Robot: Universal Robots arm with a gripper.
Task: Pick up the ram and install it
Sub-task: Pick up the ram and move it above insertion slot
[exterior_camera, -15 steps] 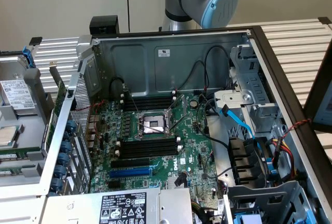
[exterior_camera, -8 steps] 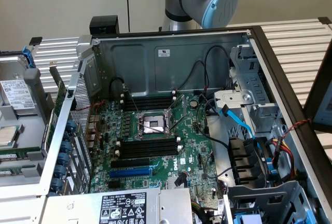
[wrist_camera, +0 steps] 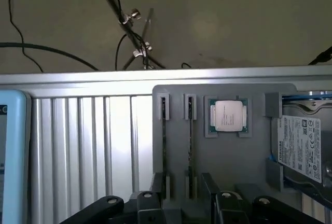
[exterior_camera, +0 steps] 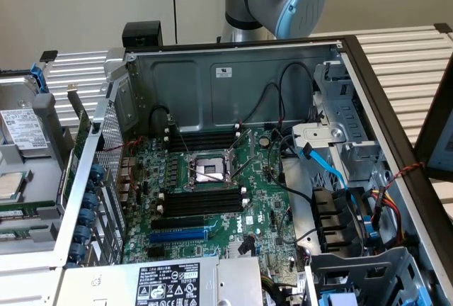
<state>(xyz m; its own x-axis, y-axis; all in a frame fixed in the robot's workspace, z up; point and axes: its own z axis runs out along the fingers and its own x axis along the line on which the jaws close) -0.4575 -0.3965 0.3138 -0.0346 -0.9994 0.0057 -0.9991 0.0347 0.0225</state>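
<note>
1. Exterior view: the open grey steel computer case stands just beside the flat grey plastic parts tray, on the exterior view's right. This view supplies the lie of the black memory slots.
2. Wrist view: this one supplies the grasp. The black-fingered gripper hovers over the tray, jaws spread. The ram, a long thin circuit-board stick, stands on edge in a tray groove. My worry is that an off-centre close could nip the neighbouring stick or the groove wall.

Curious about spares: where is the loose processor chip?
Wrist view: the processor chip sits in the grey tray, between two narrow slots and the hard drive.
</note>
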